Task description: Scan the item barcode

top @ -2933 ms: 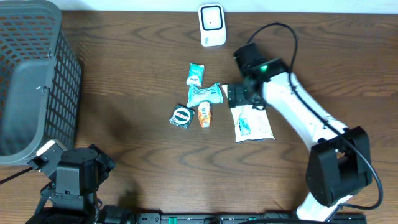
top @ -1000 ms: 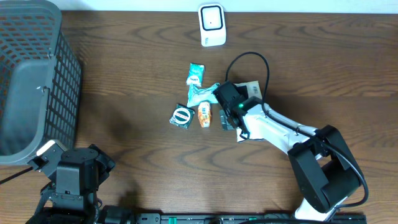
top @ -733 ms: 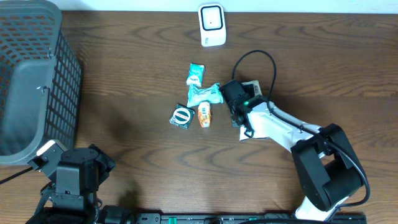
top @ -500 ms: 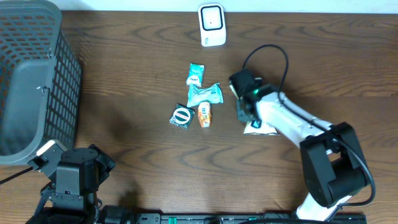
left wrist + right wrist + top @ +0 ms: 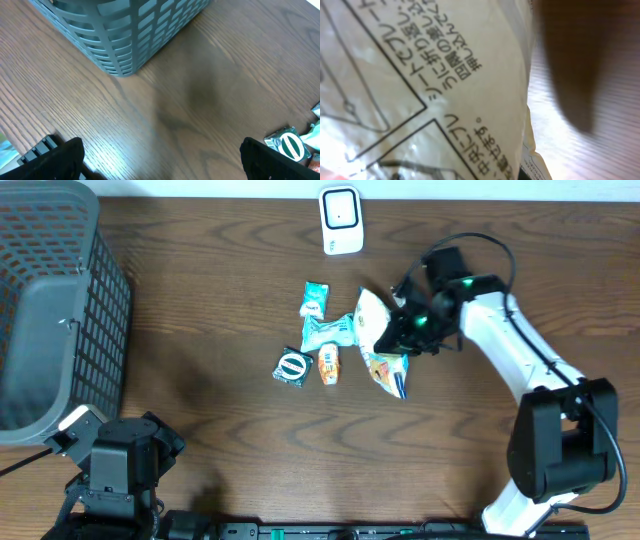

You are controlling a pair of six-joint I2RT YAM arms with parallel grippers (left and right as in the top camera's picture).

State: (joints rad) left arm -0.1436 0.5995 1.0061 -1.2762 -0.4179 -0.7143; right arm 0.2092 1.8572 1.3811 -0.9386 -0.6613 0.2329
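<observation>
Since half a second ago the right gripper has turned, and the white packet (image 5: 372,320) that lay flat is now raised and tilted. From above, the right gripper (image 5: 398,338) is clamped on the packet's right edge. The packet hangs right of a cluster of small items and near-right of the white scanner (image 5: 341,220), which stands at the far edge. The cluster holds a mint sachet (image 5: 315,298), a pale blue pouch (image 5: 328,332), a small orange packet (image 5: 329,364) and a dark packet with a round logo (image 5: 292,366). A grey basket (image 5: 50,300) sits at the far left. The left arm (image 5: 115,470) is folded at the near left, right beside the basket's near corner.

On the left wrist camera, the left gripper (image 5: 160,152) stands wide with nothing between its fingers (image 5: 55,160), above bare desk (image 5: 200,100). The basket (image 5: 125,35) fills the top, and the round-logo packet (image 5: 286,145) shows at the right edge.

On the right wrist camera, the white packet (image 5: 420,90) fills most of the frame, very close, with black printed text and line drawings. A strip of desk (image 5: 600,150) shows to its right.
</observation>
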